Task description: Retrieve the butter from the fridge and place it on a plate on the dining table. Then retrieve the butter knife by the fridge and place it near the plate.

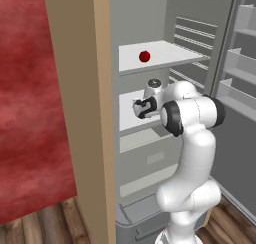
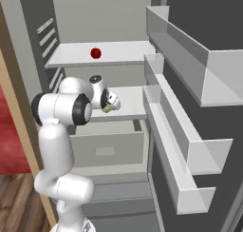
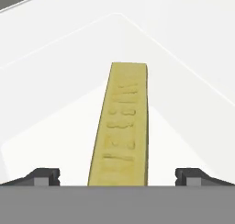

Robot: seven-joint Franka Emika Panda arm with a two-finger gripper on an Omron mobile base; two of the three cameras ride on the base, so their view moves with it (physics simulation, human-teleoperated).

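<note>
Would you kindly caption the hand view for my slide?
Open gripper straddling the butter on a white fridge shelf.

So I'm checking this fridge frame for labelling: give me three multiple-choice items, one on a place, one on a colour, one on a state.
1. Where is the red ball?
A. on an upper fridge shelf
B. in a door bin
C. in the bottom drawer

2. What colour is the butter?
A. white
B. yellow
C. red

3. How is the end effector?
A. shut on the butter
B. shut on nothing
C. open, astride the butter

Answers:
A, the ball sits on the shelf above the arm.
B, the hand view shows a yellow stick.
C, both fingertips stand wide apart, clear of the stick's sides.
</note>
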